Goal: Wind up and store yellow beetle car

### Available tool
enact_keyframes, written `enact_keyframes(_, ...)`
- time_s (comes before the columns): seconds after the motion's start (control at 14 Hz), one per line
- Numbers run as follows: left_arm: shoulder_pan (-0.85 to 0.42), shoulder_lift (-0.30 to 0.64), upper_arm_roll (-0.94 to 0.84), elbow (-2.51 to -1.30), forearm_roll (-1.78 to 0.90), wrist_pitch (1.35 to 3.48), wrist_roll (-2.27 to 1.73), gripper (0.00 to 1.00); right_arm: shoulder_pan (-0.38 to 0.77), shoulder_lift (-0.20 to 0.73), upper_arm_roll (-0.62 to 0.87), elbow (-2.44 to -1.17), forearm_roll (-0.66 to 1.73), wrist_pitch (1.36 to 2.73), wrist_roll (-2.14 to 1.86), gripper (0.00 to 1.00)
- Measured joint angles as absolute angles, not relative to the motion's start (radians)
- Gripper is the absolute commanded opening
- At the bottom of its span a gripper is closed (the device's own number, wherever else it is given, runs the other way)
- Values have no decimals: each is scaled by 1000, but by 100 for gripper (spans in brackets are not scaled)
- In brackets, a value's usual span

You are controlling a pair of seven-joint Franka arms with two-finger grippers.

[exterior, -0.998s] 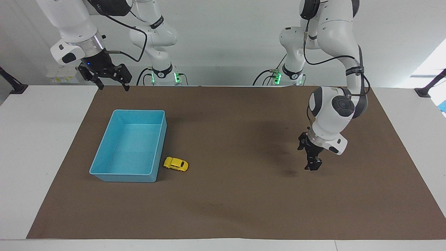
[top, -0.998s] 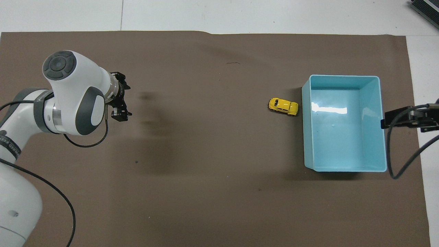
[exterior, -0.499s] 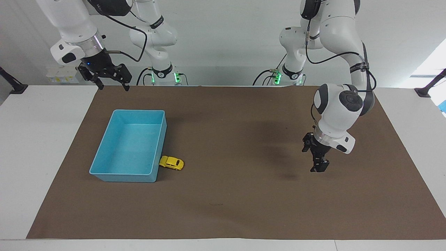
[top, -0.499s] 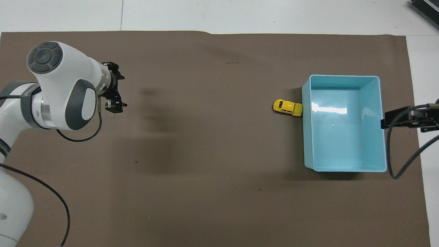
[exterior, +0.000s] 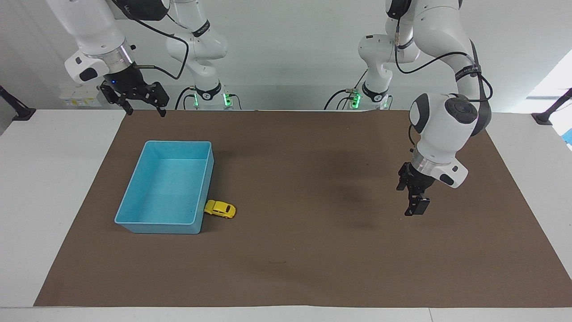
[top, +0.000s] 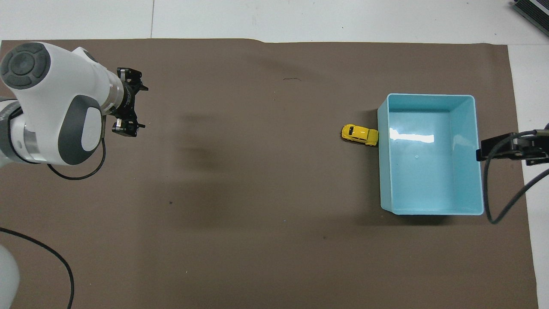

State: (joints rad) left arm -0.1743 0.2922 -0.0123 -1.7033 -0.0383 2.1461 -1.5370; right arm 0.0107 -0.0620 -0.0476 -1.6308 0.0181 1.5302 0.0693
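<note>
The yellow beetle car (exterior: 220,209) (top: 359,134) stands on the brown mat with one end touching the outer wall of the light-blue bin (exterior: 178,143) (top: 429,96), on the side that faces the left arm's end of the table. The bin holds nothing. My left gripper (exterior: 413,194) (top: 133,103) hangs open and holds nothing, above bare mat toward the left arm's end, well away from the car. My right gripper (exterior: 146,112) is open and holds nothing, raised over the mat's edge by the bin; this arm waits.
The brown mat (exterior: 313,250) (top: 257,214) covers most of the white table (exterior: 53,179). A black cable (top: 493,201) of the right arm hangs beside the bin. Bare mat lies between the car and the left gripper.
The car rolled up to the bin's wall and has stood still since. The left gripper rose and drew back toward its own end of the table. The right arm kept still.
</note>
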Motion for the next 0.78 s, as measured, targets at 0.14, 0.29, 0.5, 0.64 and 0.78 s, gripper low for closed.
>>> enact_keyframes(0.14,-169,273,-5,-1699,-38,2102,-1397,100,11,-62,-48,-1631,18,1530,69,100)
enact_keyframes(0.29,-159,253,-3,-1693,-38,2065,-1244,100,11,-62,-48,-1631,18,1530,69,100)
enact_keyframes(0.5,-140,228,-2,-1691,-38,2042,-1034,100,11,-62,-48,-1631,18,1530,69,100)
enact_keyframes(0.64,-138,215,-3,-1691,-38,2028,-921,100,11,-62,-48,-1631,18,1528,69,100)
enact_keyframes(0.78,-137,206,-3,-1691,-37,2009,-757,100,10,-62,-49,-1631,18,1494,69,100)
